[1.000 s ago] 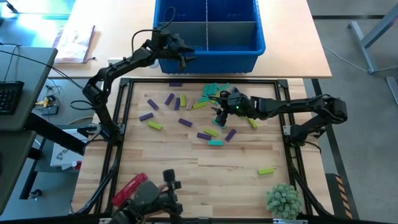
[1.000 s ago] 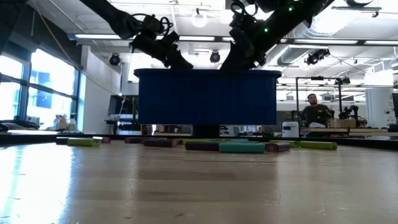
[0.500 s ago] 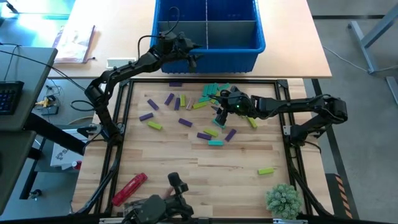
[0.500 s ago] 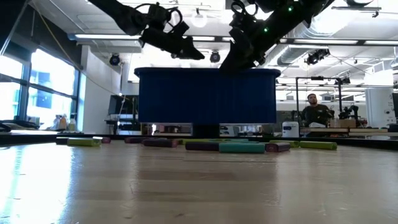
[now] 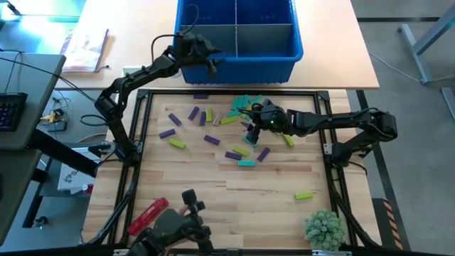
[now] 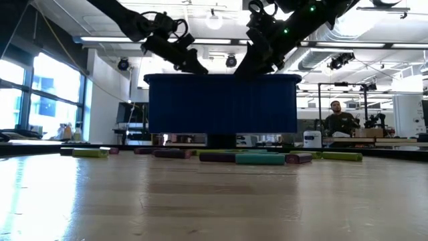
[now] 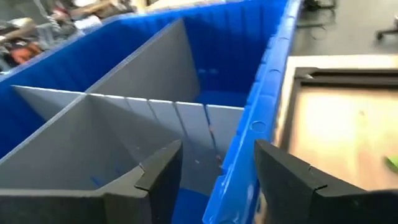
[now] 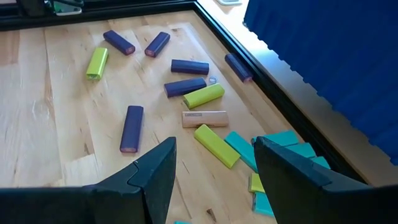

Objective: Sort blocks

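Smooth matt purple, lime and teal plastic-looking blocks (image 8: 132, 128) below the right claw (image 8: 211, 177); pale grained wooden tabletop (image 8: 56, 137); ribbed blue plastic bin (image 7: 261, 99).

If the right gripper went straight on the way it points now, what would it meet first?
Probably the lime block lying just ahead of the open right gripper, beside the teal blocks; depth is hard to judge.

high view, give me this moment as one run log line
left gripper: open, empty, over blue plastic bin | right gripper: open, empty, above scattered coloured blocks
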